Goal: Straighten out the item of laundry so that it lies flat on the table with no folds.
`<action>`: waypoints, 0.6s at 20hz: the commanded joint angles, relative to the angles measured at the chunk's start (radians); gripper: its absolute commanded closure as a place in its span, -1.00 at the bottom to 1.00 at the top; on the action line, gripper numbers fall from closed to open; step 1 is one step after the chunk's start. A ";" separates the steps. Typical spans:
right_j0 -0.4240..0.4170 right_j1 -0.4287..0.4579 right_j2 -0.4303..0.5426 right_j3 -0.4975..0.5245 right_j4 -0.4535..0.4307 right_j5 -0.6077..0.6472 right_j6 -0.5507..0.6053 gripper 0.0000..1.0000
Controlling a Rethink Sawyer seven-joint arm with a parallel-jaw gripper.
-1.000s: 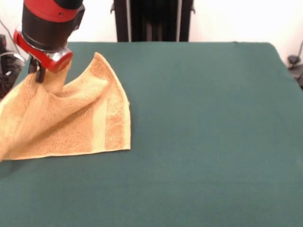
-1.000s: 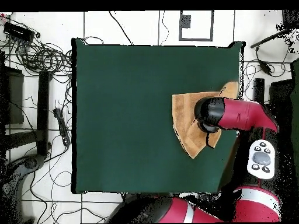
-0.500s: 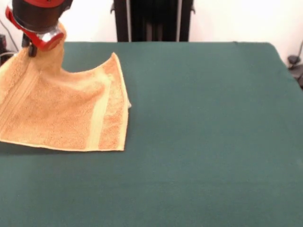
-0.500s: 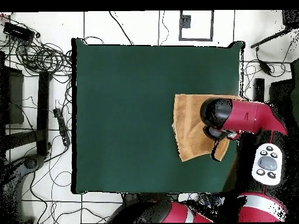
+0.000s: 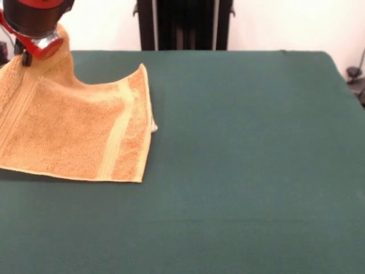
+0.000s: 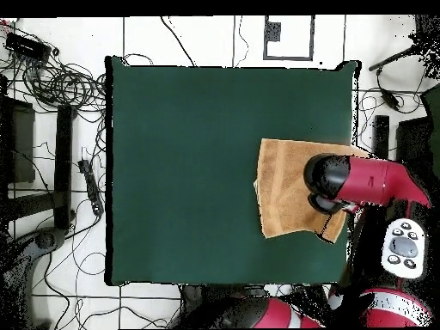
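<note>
The golden-orange towel (image 5: 80, 131) lies at the left side of the green table (image 5: 239, 142). Most of it is spread flat, with a paler band (image 5: 117, 131) near its right edge and a small white tag (image 5: 154, 128). Its far left part rises in a peak to my gripper (image 5: 43, 51), which is shut on it at the picture's top left. In the overhead view the towel (image 6: 284, 185) lies at the table's right edge (image 6: 351, 103), and my gripper (image 6: 331, 193) with the red arm covers its right part.
The black pedestal (image 5: 182, 25) stands behind the table's far edge. In the overhead view cables (image 6: 60, 86) lie on the floor to the left and a grey button pad (image 6: 402, 247) sits at the right, off the table (image 6: 189, 155).
My gripper has moved left in the front view, toward the table's edge, pulling the towel with it. The towel has opened from a bunched peak into a flatter sheet.
</note>
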 commanded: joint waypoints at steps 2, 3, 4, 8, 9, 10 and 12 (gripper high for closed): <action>-0.040 0.056 0.127 0.142 -0.026 -0.200 -0.035 1.00; -0.041 0.060 0.130 0.142 -0.031 -0.226 -0.032 1.00; -0.045 0.062 0.133 0.143 -0.030 -0.237 -0.036 1.00; -0.078 0.055 0.172 0.156 -0.016 -0.256 -0.101 -1.00; -0.091 0.052 0.187 0.159 -0.006 -0.248 -0.118 -1.00; -0.104 0.049 0.202 0.162 0.005 -0.240 -0.134 -1.00; -0.100 0.052 0.203 0.145 -0.003 -0.221 -0.143 -1.00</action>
